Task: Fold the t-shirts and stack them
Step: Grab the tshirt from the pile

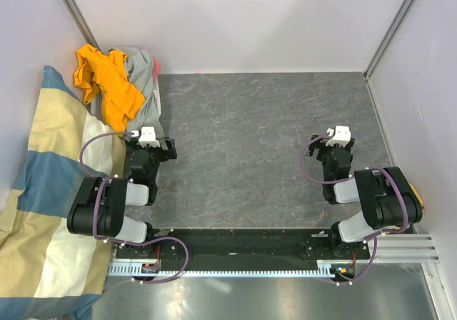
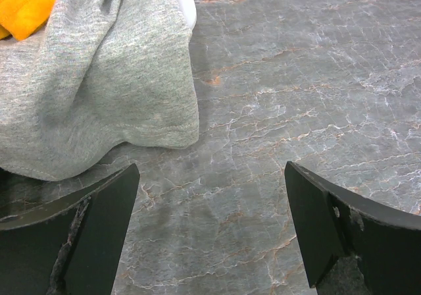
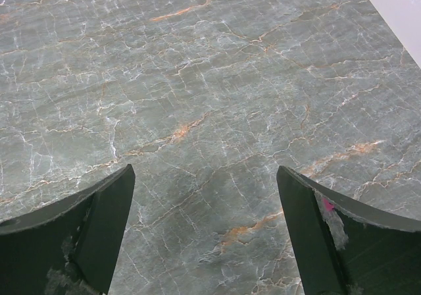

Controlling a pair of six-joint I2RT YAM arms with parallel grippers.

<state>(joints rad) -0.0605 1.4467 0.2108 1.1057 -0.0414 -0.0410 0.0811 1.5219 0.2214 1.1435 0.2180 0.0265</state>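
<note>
Top external: crumpled orange t-shirt [image 1: 107,81] on grey t-shirt [image 1: 145,73]; left pincer [image 1: 147,137], right pincer [image 1: 338,133] both apart.

Marbled table [image 1: 271,141] carries grey t-shirt [image 1: 145,73] at far-left corner.

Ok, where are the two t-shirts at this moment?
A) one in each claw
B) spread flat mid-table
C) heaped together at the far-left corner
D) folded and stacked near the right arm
C: the orange t-shirt and the grey t-shirt lie crumpled in one heap at the far-left corner of the table.
</note>
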